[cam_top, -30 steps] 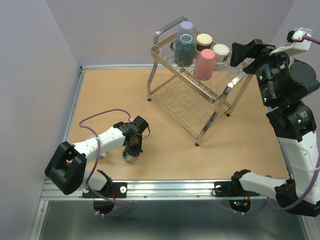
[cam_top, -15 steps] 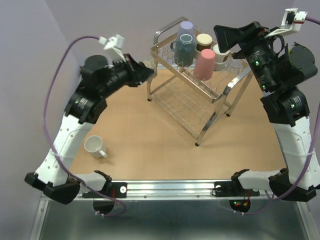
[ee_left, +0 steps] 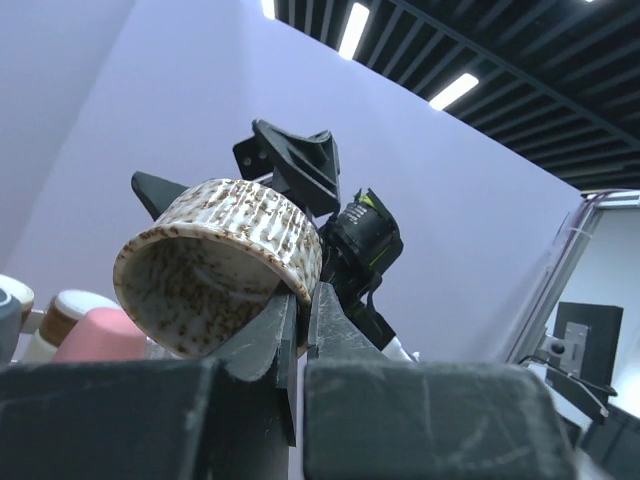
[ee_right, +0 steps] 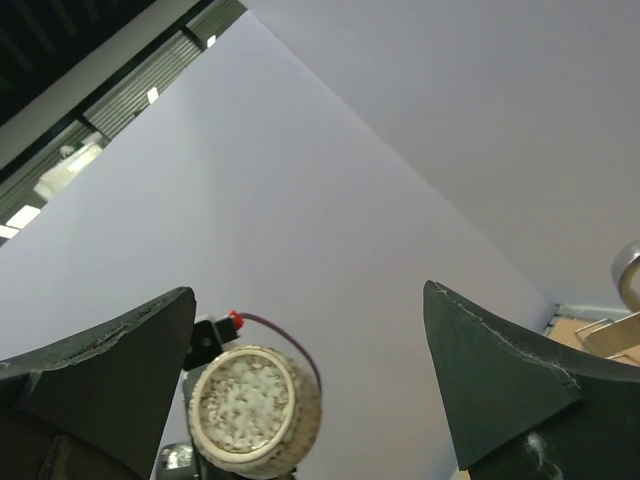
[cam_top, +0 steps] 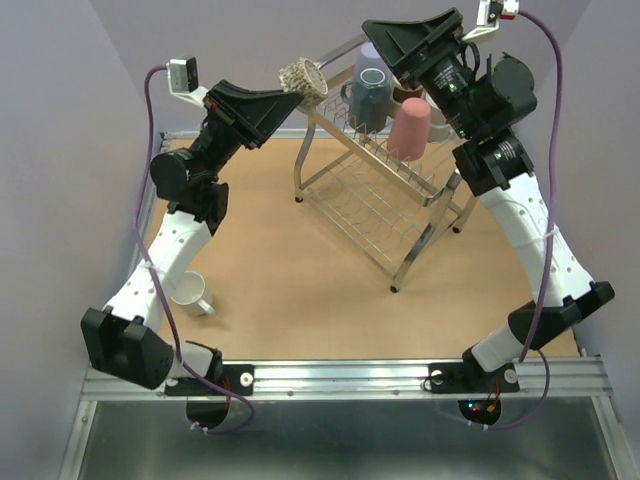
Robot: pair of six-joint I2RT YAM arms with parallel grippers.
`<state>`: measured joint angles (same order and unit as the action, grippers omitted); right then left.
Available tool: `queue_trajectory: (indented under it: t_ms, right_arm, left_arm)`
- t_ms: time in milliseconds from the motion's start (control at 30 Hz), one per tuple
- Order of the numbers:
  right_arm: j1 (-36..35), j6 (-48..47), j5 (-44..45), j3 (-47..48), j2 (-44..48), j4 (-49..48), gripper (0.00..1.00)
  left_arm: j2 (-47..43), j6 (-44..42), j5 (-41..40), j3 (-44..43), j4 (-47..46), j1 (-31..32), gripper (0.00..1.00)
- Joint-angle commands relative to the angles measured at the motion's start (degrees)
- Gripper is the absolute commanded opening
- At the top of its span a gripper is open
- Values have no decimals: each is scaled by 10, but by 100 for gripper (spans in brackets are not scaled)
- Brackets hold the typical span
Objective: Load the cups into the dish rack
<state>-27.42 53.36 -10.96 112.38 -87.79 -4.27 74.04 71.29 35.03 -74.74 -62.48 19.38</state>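
Observation:
My left gripper (cam_top: 291,90) is shut on the rim of a speckled cream-and-brown cup (cam_top: 303,76), held high beside the looped handle of the chrome dish rack (cam_top: 375,205). In the left wrist view the fingers (ee_left: 303,300) pinch the cup's (ee_left: 225,265) wall. My right gripper (cam_top: 385,35) is open and empty above the rack's top tier, facing the held cup (ee_right: 250,410). A lavender cup (cam_top: 372,55), a dark teal cup (cam_top: 370,95) and a pink cup (cam_top: 410,125) stand on the top tier. A white handled mug (cam_top: 188,292) lies on the table at the near left.
The right arm (cam_top: 500,150) hides the rack's back right corner and the cups there. The rack's bent legs (cam_top: 425,245) stand on the tan table's middle right. A raised rim (cam_top: 150,200) borders the table on the left, with purple walls behind.
My left gripper picked the speckled cup off the table and has lifted it up to the rack's handle. My right gripper has swung left over the rack's top tier, still open.

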Motion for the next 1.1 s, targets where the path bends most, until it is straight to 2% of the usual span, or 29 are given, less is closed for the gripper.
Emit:
queue_trajectory:
  t_ms: [0, 233, 567, 767, 1067]
  right_arm:
    - [-29, 68, -7, 36, 0, -56, 100]
    - [-69, 54, -2, 36, -20, -56, 100]
    - [-112, 19, 21, 65, -52, -38, 100]
    - [-132, -6, 30, 88, -70, -26, 100]
    - [-146, -22, 41, 107, -80, -18, 100]
  left_arm:
    - [10, 73, 18, -20, -196, -4, 0]
    - [34, 113, -3, -28, -249, -3, 0]
    - [25, 59, 0, -40, -180, 6, 0]
    - [10, -40, -7, -69, -36, 31, 0]
    - [-14, -241, -93, -125, 218, 77, 0]
